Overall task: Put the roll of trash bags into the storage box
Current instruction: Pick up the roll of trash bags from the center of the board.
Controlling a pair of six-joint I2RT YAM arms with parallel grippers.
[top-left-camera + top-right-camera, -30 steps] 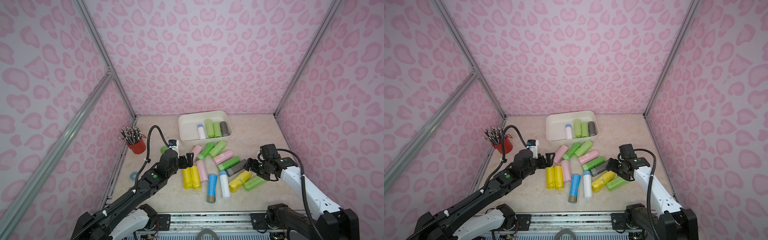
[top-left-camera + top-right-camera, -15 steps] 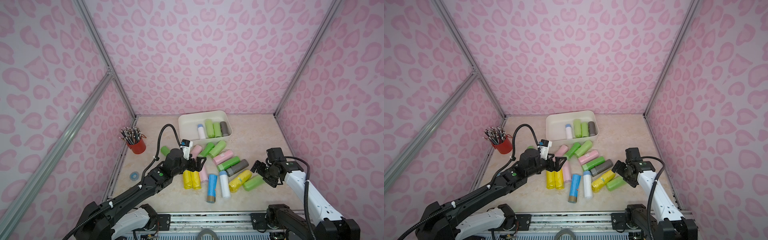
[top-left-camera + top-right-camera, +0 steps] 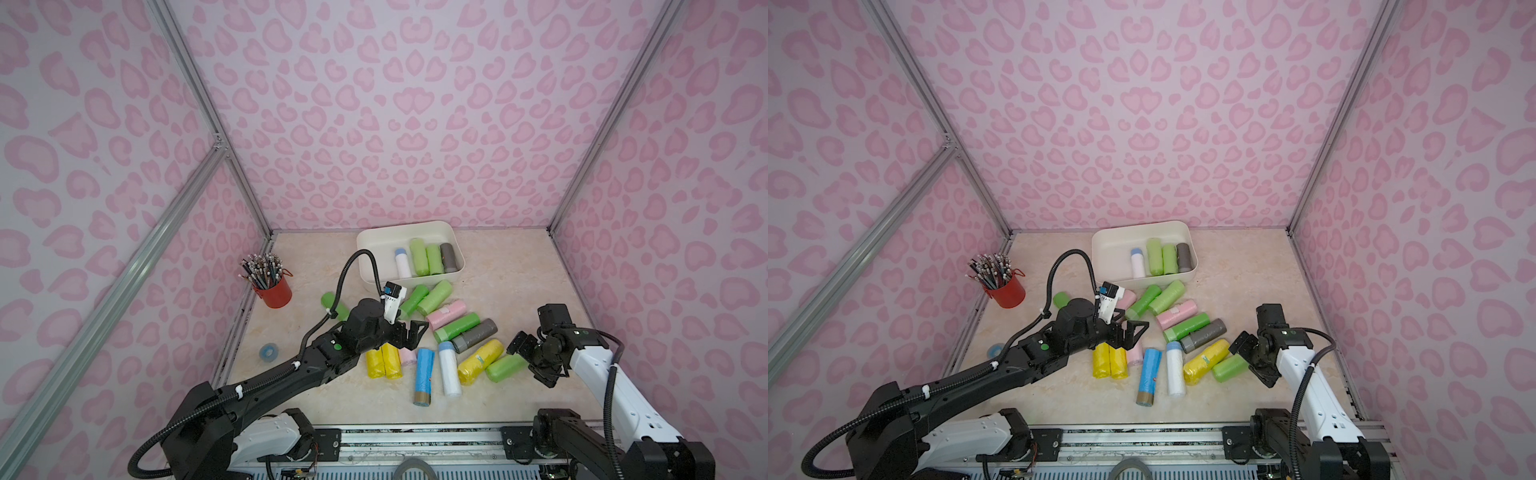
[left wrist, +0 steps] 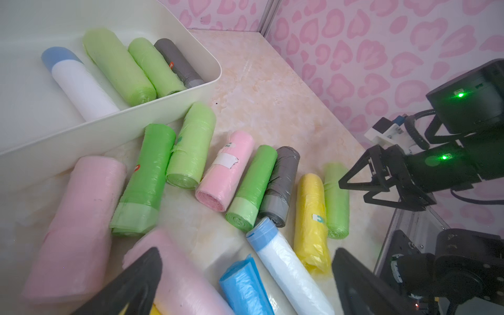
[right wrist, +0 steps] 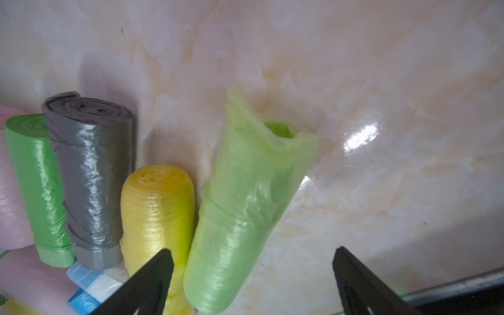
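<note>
four plastic bag rolls (image 3: 419, 255) lie in the shallow cream-white storage box (image 3: 376, 245), many coloured rolls (image 3: 478, 361) wait loose on the counter (image 3: 519, 270), and the left pincer (image 3: 417, 336) and right pincer (image 3: 532, 361) gape empty.

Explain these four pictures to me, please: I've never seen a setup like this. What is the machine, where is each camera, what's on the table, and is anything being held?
Two robot arms stand at the near edge of the table, inside pink-patterned walls. Both top views look down on the whole scene; each wrist view looks out past its own arm's tool. The left tool hovers open above the loose trash bag rolls, holding nothing. The right tool is open too, jaws on either side of a light green roll that lies on the table, ungripped. The cream storage box holds four rolls. A red pencil cup and a blue tape roll sit off to the side.
</note>
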